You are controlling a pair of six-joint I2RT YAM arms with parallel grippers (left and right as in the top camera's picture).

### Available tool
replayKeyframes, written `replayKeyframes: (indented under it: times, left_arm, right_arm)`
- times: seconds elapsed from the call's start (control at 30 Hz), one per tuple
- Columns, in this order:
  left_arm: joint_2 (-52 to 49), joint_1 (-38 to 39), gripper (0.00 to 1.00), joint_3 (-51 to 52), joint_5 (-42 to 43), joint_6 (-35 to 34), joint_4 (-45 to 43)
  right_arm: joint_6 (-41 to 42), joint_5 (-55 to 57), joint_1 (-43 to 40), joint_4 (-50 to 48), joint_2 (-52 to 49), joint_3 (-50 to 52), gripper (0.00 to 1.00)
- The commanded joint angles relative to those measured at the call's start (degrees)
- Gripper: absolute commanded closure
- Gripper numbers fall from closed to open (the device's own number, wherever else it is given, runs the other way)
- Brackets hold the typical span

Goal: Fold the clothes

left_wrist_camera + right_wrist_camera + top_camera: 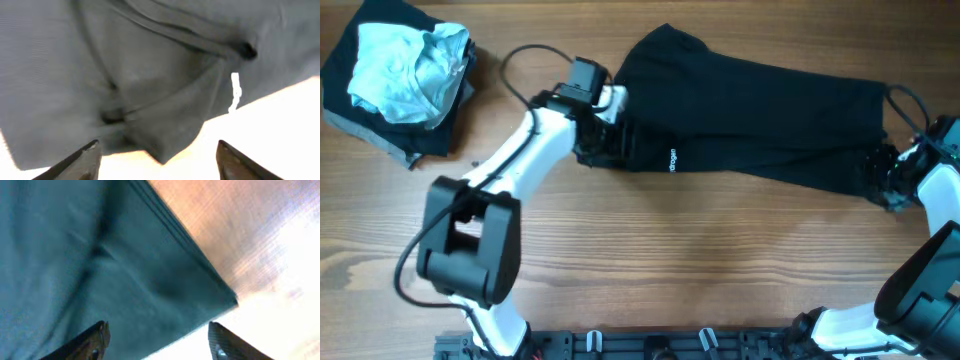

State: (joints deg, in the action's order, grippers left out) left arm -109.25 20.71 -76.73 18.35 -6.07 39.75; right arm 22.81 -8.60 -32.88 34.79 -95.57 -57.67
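Note:
A long black garment lies across the table's upper middle, with small white lettering near its left end. My left gripper is at its left end, open, with a folded corner of the cloth just beyond the fingertips. My right gripper is at the garment's right end, open, its fingers over the cloth's corner. Neither holds the cloth.
A stack of folded dark clothes sits at the far left, with a crumpled pale blue garment on top. Bare wooden table lies in front of the black garment.

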Motion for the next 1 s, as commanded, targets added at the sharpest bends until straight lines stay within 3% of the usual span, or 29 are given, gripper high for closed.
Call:
replayKeyframes:
  times: [0.0, 0.03, 0.1, 0.13, 0.27, 0.33, 0.53, 0.6, 0.63, 0.7, 0.73, 0.77, 0.87, 0.97]
  left_arm:
    - [-4.26, 2.34, 0.36, -0.09, -2.19, 5.66, -0.26]
    - [-5.6, 2.34, 0.41, -0.09, -3.3, 5.68, -0.28]
    - [-7.58, 1.75, 0.84, -0.09, -5.42, 5.62, -0.46]
    - [-7.72, 1.25, 0.95, -0.09, -6.12, 5.31, -0.52]
    - [-6.01, -4.04, 0.96, -0.17, -9.05, -0.9, 1.29]
    - [-4.85, -7.54, 0.96, -0.17, -9.03, -0.83, 4.94]
    - [-4.63, -9.97, 0.96, -0.17, -9.01, -0.83, 9.4]
    - [-4.63, -9.97, 0.96, -0.17, -9.01, -0.83, 8.94]
    - [-4.63, -9.97, 0.96, -0.17, -9.01, -0.83, 8.74]
    - [-4.63, -9.97, 0.96, -0.17, -9.03, -0.83, 8.72]
    - [-4.63, -9.99, 0.96, -0.2, -9.03, -0.83, 8.7]
    - [-4.63, -10.03, 0.96, -0.31, -9.05, -0.81, 8.7]
    - [-4.35, -10.82, 0.96, -1.36, -9.05, -0.83, 9.51]
    - [-2.1, -12.76, 0.96, -5.27, -9.01, -0.85, 12.39]
  right_arm:
    - [3.06, 2.23, -0.17, 1.75, -0.44, -0.83, 0.37]
    - [2.73, 2.25, -0.17, 2.64, -0.46, -0.83, 0.4]
    - [2.84, 2.25, -0.17, 4.76, -0.46, -0.83, 0.48]
    - [2.8, 2.25, -0.13, 5.6, -0.48, -0.83, 0.51]
    - [2.69, 2.21, -0.07, 6.84, -0.61, -0.72, 0.77]
    - [2.67, 1.03, -0.07, 8.66, -0.61, -0.72, 0.81]
    - [-3.32, -6.8, 2.27, 10.99, -0.66, 2.43, 0.42]
    - [-3.08, -6.25, 4.2, 8.11, -0.66, 6.54, 0.4]
    - [-3.06, -6.25, 4.57, 7.15, -0.66, 7.58, 0.43]
    - [-3.1, -6.47, 4.87, 5.11, -0.66, 9.01, 0.63]
    - [-3.32, -6.19, 4.85, 3.96, -0.66, 9.05, 0.91]
    - [-3.34, -5.4, 4.81, 2.75, -0.63, 8.96, 0.96]
    - [0.52, 1.31, 3.8, 5.55, -0.48, 6.36, 0.96]
    - [2.91, 13.44, 3.13, 16.24, -0.42, -2.03, 0.96]
